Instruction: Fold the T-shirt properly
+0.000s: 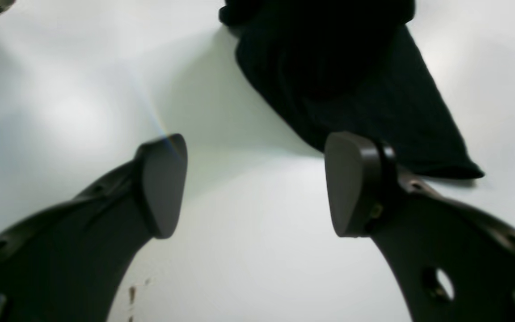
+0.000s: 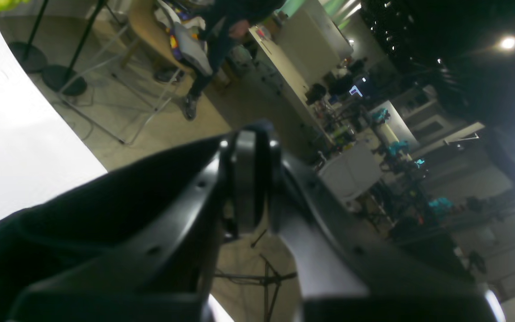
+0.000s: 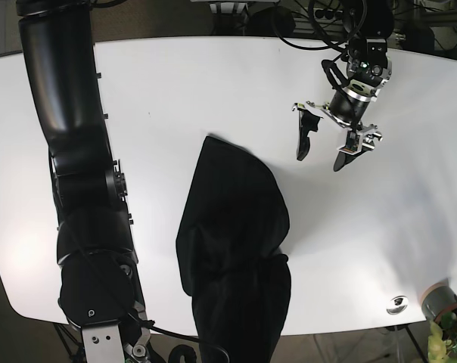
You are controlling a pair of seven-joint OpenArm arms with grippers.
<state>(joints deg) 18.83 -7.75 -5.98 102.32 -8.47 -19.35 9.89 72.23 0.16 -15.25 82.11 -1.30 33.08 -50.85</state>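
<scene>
The black T-shirt (image 3: 232,249) lies bunched in a long, narrow heap near the middle of the white table (image 3: 175,91), its upper end a rounded point and its lower end lifted high above the table by the right gripper. In the base view the left gripper (image 3: 323,153) hangs above bare table to the upper right of the shirt, well apart from it, on an arm that reaches in from the far edge and tilts its fingers down toward the cloth. Its two dark fingers (image 1: 163,185) stand wide apart with nothing between them; the left wrist view shows only white table in the gap, with a dark fold of the shirt (image 1: 351,89) lying beyond the tips. The right arm (image 3: 81,189) runs as a thick black column down the left side of the base view, its end out of that view at the near edge. In the right wrist view the right gripper (image 2: 253,179) has its fingers pressed together, with dark shirt cloth (image 2: 61,223) bunched just beside them; the fabric is pinched between them. A small round metal fitting (image 3: 398,304) sits in the table's near right corner.
</scene>
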